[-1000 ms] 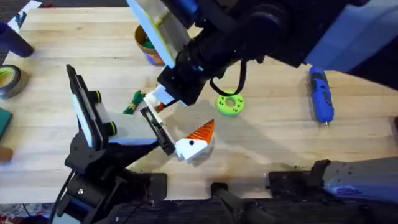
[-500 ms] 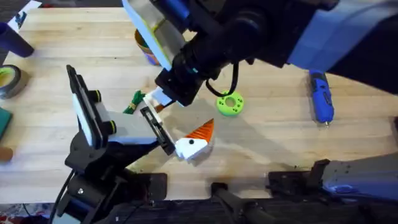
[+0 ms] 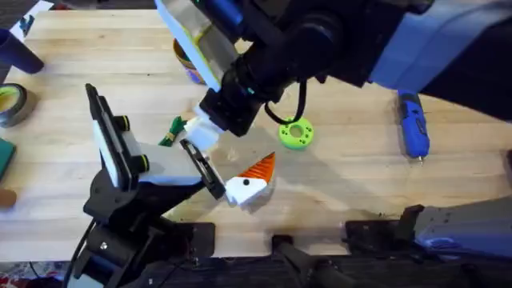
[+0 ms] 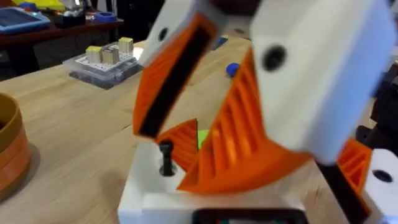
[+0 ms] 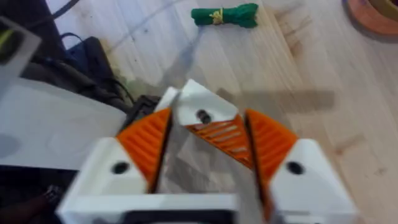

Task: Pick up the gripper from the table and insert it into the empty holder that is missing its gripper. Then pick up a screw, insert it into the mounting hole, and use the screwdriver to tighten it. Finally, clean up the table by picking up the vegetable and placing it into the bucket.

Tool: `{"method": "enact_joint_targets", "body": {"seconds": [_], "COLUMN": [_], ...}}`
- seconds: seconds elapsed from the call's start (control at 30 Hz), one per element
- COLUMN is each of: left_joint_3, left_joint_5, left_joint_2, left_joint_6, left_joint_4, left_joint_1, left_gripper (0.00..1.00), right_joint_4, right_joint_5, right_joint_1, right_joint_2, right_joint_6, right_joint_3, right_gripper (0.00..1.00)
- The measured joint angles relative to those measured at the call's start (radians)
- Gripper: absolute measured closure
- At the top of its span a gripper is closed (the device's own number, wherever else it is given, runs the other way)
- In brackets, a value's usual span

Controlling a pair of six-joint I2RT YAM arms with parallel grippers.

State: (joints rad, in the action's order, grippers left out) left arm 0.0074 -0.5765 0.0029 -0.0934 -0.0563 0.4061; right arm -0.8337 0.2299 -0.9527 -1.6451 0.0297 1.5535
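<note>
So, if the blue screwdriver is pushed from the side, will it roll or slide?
The screwdriver looks pen-shaped and lies flat on the table, so it would probably roll a little. Its body looks like hard plastic, so likely stiff, perhaps slippery.

right gripper (image 3: pixel 200 132): shifted a bit further left and down over the last second, tip now closer to the left gripper (image 3: pixel 210 178)
gripper (image 5: pixel 205 121): the left one stayed in place; the right one's orange wedge, visible below the tip before, now hidden in the overhead view
right arm (image 3: pixel 320 40): swung left, covers more of the upper table
bucket (image 3: pixel 186 60): less of it visible, arm now over it
</note>
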Motion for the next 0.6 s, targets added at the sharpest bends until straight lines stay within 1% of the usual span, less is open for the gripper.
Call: {"method": "enact_joint_targets", "body": {"seconds": [0.07, 0.1, 0.17, 0.3, 0.53, 0.6], "left_joint_3": [0.000, 0.000, 0.000, 0.000, 0.000, 0.000], "left_joint_5": [0.001, 0.000, -0.002, -0.003, -0.003, -0.003], "left_joint_2": [-0.002, -0.002, -0.002, -0.002, -0.002, -0.002], "left_joint_6": [0.000, 0.000, 0.003, 0.004, 0.007, 0.007], "left_joint_4": [0.000, 0.000, 0.000, 0.000, 0.000, 0.000], "left_joint_1": [0.000, 0.000, 0.000, 0.000, 0.000, 0.000], "left_gripper": [0.010, 0.010, 0.010, 0.010, 0.010, 0.010], "right_joint_4": [-0.001, 0.000, 0.001, 0.001, -0.012, -0.018], "right_joint_5": [-0.020, -0.022, -0.021, -0.016, -0.015, -0.015], "right_joint_1": [0.010, 0.021, 0.035, 0.058, 0.127, 0.135], "right_joint_2": [0.000, 0.000, 0.000, 0.019, 0.124, 0.138], "right_joint_6": [-0.009, -0.018, -0.038, -0.061, -0.079, -0.080], "right_joint_3": [0.000, 0.001, 0.001, 0.001, 0.002, 0.002], "right_gripper": [0.085, 0.030, 0.008, 0.006, 0.007, 0.006]}}
